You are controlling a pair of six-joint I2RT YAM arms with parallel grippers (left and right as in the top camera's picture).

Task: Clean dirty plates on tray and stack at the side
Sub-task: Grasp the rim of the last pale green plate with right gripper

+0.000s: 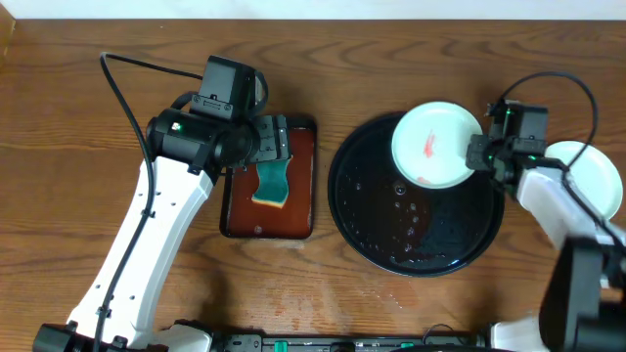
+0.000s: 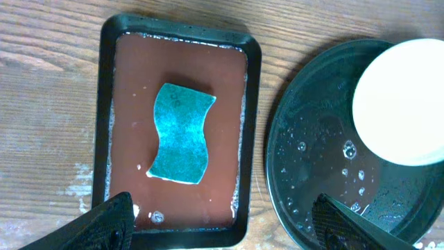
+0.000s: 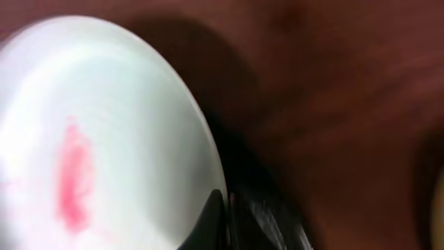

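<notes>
Moving should be slow: the right gripper (image 1: 479,154) is closed on the 3 o'clock rim of the smeared plate (image 1: 435,145), over the 1 o'clock edge of the black tray (image 1: 386,244). Farther, at 9 o'clock, the sponge (image 1: 272,183) lies beneath the wide-open left gripper (image 2: 222,200).

**Soft, even room light; the right wrist view badly blurred**

From above, the light is bright and diffuse over the brown wooden tabletop (image 1: 49,196), and shadows are faint. The large round glossy black tray (image 1: 440,244) shows small wet glints. The left wrist view is sharp, with a watery sheen on the red-brown rectangular tray (image 2: 135,83). The right wrist view is dim and out of focus, and the small round white plate with a red smear (image 3: 125,125) glows soft-edged.
</notes>
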